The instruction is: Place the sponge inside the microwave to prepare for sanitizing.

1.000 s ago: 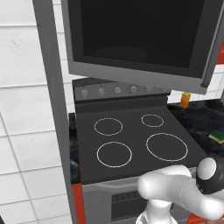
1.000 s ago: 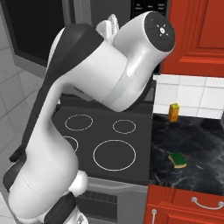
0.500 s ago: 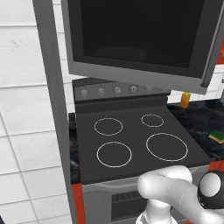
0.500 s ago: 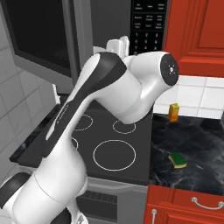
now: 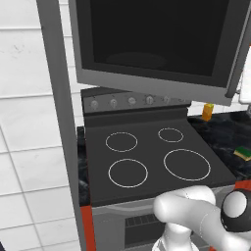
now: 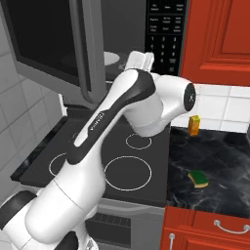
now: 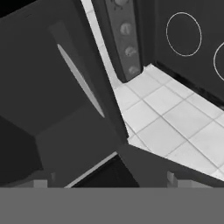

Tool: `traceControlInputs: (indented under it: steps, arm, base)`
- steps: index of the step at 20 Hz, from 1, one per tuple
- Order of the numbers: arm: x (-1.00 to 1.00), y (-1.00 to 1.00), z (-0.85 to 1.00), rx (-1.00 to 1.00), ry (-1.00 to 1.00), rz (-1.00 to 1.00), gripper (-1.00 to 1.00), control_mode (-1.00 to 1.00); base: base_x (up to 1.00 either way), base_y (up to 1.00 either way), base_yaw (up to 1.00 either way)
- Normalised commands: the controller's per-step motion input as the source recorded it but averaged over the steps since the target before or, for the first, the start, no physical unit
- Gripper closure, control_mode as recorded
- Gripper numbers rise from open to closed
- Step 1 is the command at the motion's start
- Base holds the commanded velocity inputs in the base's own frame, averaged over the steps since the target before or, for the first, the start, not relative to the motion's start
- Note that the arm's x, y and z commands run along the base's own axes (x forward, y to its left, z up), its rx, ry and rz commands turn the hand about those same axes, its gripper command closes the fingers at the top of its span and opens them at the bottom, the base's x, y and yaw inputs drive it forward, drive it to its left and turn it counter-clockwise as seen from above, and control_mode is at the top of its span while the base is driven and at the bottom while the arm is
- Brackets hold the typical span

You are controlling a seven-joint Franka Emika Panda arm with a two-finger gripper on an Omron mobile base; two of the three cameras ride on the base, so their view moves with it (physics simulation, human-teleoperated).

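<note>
One small rectangular sponge (image 6: 198,178), yellowish with a dark green top layer, lies flat on the black marbled counter (image 6: 219,166), well apart from the gripper (image 7: 109,178) and far below it; it also shows at the right edge of the left base view (image 5: 243,153). Nothing touches it. The gripper's two small light grey finger tips (image 7: 175,178) stand wide apart with nothing between them, raised in front of the open cavity of the large dark grey microwave (image 6: 122,34). Through the hand view, the thin white round turntable (image 7: 81,81) appears edge-on just ahead of the tips, inside the dark cavity. The microwave's grey-framed door (image 5: 152,41) with its dark window hangs swung open to the gripper's left, and the black keypad panel (image 6: 163,34) sits to its right. Below the gripper lies the black four-ring stove (image 5: 152,159), with a row of grey knobs (image 5: 130,101) on its back panel. Beyond the sponge, a small upright orange-yellow object (image 6: 194,125) stands on the counter near the white tiled wall (image 6: 229,105). Red cabinets (image 6: 219,39) rise to the right of the keypad.
</note>
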Motion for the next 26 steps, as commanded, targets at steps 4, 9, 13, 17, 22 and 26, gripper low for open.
traceControlInputs:
  steps: [4,9,13,17,22,26]
  arm:
    - [0.03,0.26,0.00,0.14,0.02,0.33,-1.00,-1.00]
    - [-0.37,0.71,0.03,0.03,0.00,0.50,-1.00,-1.00]
    - [-0.68,0.87,0.15,0.00,0.00,0.56,-1.00,-1.00]
    - [-0.83,0.92,0.29,0.01,-0.05,0.52,-1.00,-1.00]
    - [-0.84,0.99,-0.03,0.00,-0.04,0.09,-1.00,-1.00]
    - [-0.97,1.00,-0.44,0.00,-0.10,-0.31,-1.00,-1.00]
  base:
    - [0.00,0.00,0.00]
    - [0.00,0.00,0.00]
    - [0.00,0.00,0.00]
    - [0.00,0.00,0.00]
    - [0.00,0.00,0.00]
    - [0.00,0.00,0.00]
